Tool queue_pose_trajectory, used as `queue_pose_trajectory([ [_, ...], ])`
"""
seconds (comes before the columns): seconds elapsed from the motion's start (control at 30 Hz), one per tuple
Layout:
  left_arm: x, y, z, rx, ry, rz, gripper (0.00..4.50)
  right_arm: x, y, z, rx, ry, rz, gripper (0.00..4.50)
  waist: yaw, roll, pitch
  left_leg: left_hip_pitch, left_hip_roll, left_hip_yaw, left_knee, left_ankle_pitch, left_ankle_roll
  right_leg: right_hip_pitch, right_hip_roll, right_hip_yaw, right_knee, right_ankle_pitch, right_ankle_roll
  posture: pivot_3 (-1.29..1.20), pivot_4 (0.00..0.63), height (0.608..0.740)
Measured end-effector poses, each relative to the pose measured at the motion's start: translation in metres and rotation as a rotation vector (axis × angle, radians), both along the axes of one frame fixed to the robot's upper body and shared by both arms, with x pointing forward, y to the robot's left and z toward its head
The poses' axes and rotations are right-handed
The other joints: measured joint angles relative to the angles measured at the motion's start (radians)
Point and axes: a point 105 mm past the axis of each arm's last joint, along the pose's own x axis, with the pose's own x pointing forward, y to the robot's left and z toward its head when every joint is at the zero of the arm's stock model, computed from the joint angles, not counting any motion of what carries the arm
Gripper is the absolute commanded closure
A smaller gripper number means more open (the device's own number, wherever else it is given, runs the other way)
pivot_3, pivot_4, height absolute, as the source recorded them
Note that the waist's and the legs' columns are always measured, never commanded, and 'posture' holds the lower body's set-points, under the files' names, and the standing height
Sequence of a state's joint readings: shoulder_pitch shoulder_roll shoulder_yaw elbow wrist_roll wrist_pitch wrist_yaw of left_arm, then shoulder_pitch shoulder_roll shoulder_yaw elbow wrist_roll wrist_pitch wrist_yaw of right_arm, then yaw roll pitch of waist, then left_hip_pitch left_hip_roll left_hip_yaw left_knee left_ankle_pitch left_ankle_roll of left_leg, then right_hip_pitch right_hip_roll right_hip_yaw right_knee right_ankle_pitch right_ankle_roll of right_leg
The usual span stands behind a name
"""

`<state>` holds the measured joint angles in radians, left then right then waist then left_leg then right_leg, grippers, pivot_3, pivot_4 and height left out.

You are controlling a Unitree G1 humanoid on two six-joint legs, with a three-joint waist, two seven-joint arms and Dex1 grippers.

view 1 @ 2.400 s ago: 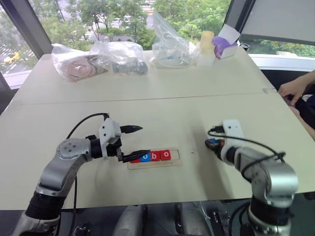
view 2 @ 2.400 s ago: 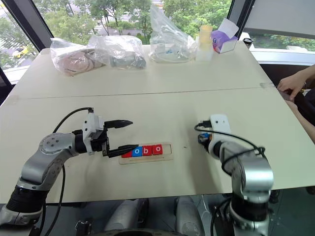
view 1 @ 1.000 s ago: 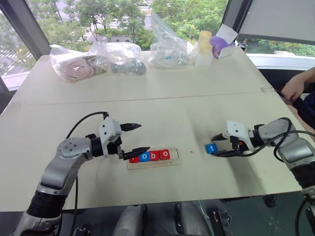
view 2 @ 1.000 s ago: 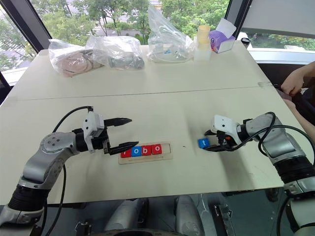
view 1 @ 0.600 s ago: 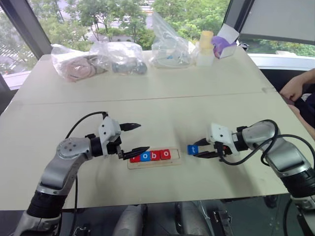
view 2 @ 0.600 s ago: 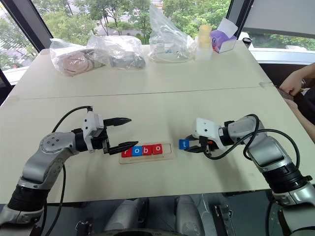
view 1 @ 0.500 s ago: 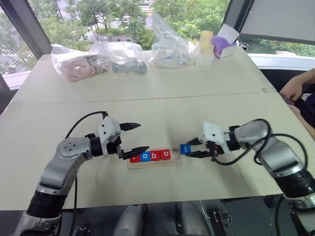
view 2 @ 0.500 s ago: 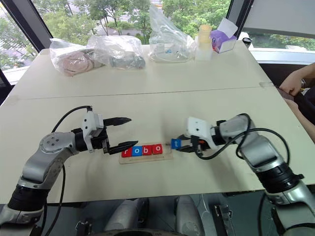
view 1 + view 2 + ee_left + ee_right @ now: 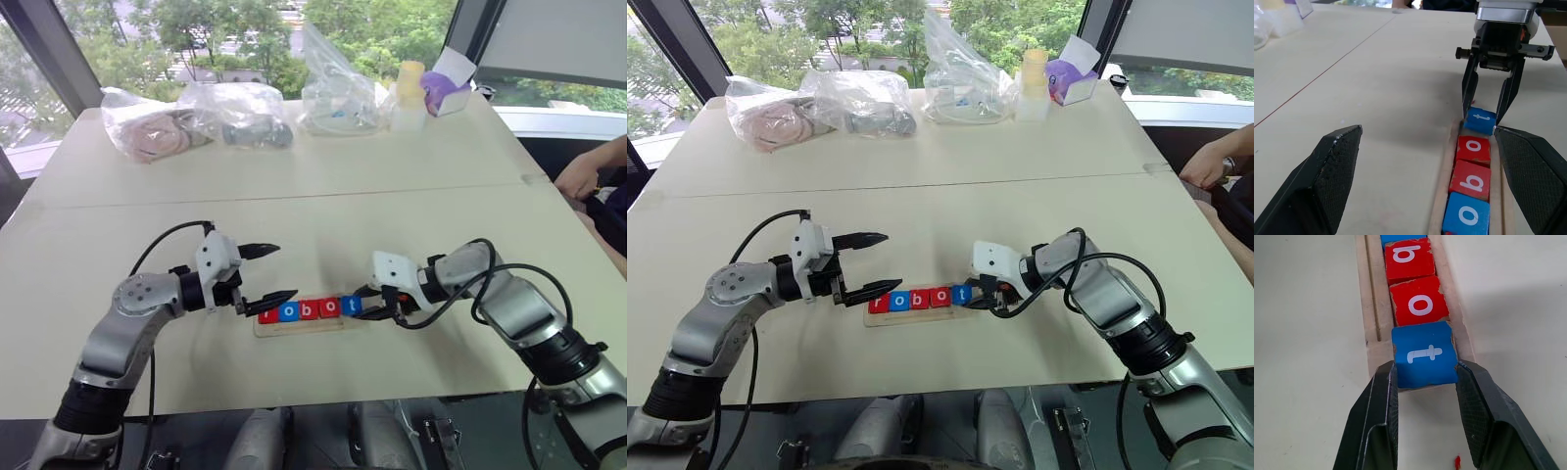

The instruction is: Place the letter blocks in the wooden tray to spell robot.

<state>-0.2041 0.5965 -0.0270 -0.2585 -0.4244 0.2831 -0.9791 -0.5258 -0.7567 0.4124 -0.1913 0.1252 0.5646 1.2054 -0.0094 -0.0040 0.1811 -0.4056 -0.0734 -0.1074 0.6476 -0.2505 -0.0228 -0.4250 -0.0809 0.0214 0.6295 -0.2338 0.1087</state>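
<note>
R gripper [image 9: 1425, 382] pinches the blue t block [image 9: 1424, 354] by its two sides, at the tray's open end nearest the fingers. Just past it, away from the fingers: red o [image 9: 1419, 300], then red b [image 9: 1408, 258], w/ a blue tile beyond, all in the wooden tray [image 9: 1362, 293] groove. The t looks barely seated, its near edge at the tray lip.

Step in hand, I'd say: last letter going in. Next: nudge t flush vs the o, let go, back straight out w/o dragging it.

L gripper [image 9: 269, 276] spread wide, holds nothing, by the tray's far end at the r.
</note>
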Motion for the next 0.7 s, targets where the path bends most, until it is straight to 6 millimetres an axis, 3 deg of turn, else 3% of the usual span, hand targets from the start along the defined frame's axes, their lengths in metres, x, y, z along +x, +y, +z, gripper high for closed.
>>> queue_pose_trajectory([
  [0.7, -0.0016, -0.0017, -0.0002, -0.008, 0.002, 0.012, 0.00, 0.0012, 0.0101, -0.0020, -0.021, -0.013, 0.035, 3.39, -0.002, 0.000, 0.000, 0.000, 0.000, 0.000, 0.000, 0.000, 0.000, 0.000, 0.000, 0.000, 0.000, 0.000, 0.000, 0.00, 0.150, 0.740],
])
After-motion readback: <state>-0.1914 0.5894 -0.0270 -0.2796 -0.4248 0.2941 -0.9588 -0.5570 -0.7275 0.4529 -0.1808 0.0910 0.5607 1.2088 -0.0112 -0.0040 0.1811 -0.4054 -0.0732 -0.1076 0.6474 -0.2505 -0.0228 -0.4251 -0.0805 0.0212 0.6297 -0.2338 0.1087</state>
